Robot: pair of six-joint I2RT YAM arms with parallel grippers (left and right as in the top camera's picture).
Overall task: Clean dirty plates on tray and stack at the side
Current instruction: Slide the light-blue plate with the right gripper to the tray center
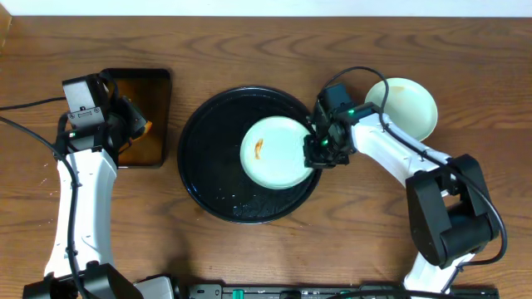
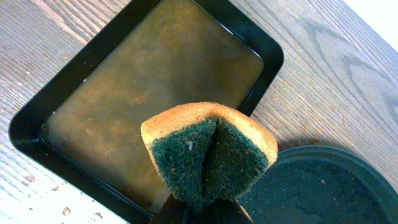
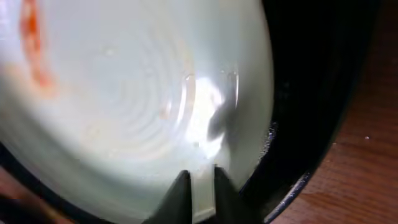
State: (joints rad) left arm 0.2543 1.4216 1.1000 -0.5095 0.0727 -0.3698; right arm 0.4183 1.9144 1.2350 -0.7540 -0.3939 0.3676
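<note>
My right gripper is pinched closed on the right rim of the mint plate, which sits in the right half of the round tray at table centre, with an orange smear on its left part. The yellow plate rests on the table just right of that tray, behind the right arm. My left gripper is clamped on a folded sponge, held above the rectangular tray of brown liquid.
</note>
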